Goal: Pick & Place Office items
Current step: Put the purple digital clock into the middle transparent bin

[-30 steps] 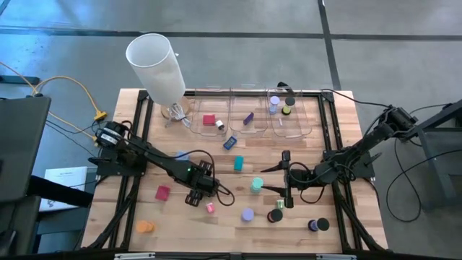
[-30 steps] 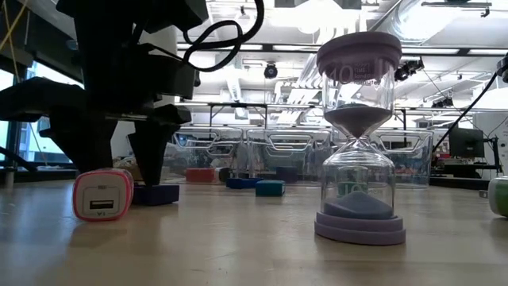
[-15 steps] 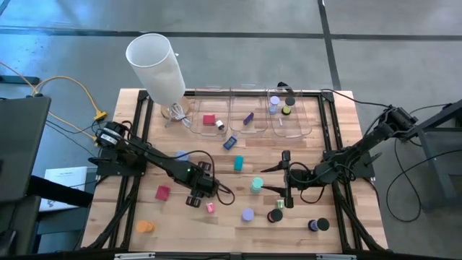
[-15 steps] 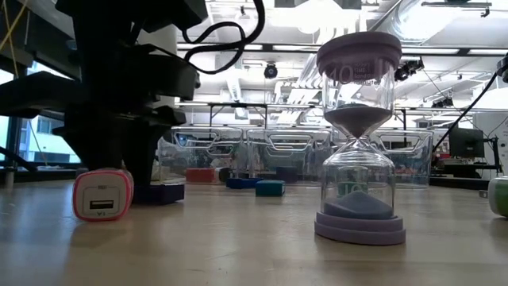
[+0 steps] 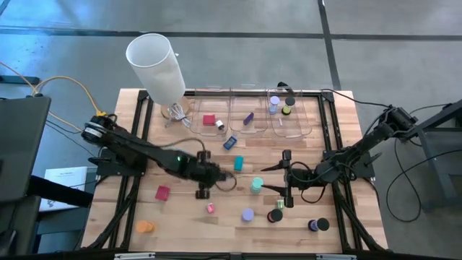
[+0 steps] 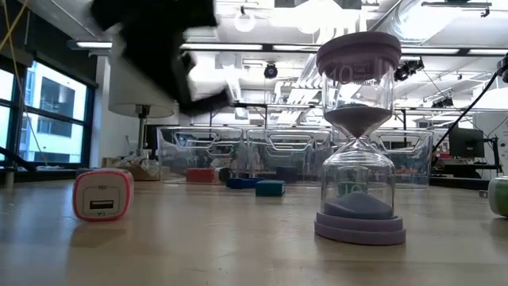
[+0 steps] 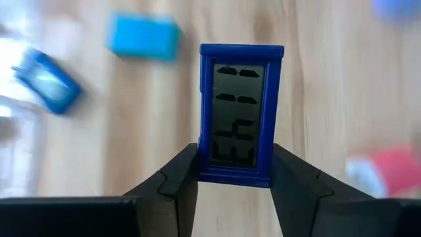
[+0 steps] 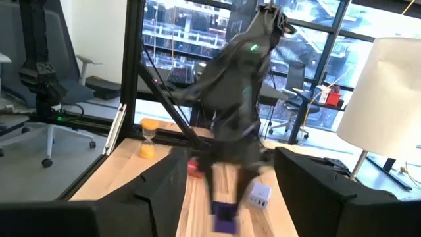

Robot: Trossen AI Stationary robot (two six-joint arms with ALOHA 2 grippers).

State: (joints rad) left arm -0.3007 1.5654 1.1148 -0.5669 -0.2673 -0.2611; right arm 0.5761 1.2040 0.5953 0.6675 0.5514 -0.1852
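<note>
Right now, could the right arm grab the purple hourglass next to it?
Probably yes. The right gripper hovers with jaws open and empty, and the purple hourglass stands on bare wood just beside it. A few other pieces are nearby, the teal one off to one side.

Left gripper (image 6: 163, 48) in low view: motion-blurred dark smear, cut off by the top edge, fingers unreadable there. Left wrist view: dark blue rectangle (image 7: 241, 113) sharp, lower end visible between the fingers (image 7: 177, 181); teal block (image 7: 144, 37) beside it, blue piece (image 7: 49, 82) and a red thing (image 7: 388, 172) all blurred. Right wrist view: left arm (image 8: 240, 92) blurred, purple-looking blob (image 8: 225, 220) under it cut by the frame edge. High view: items in the clear bins (image 5: 249, 130) too small to identify.
</note>
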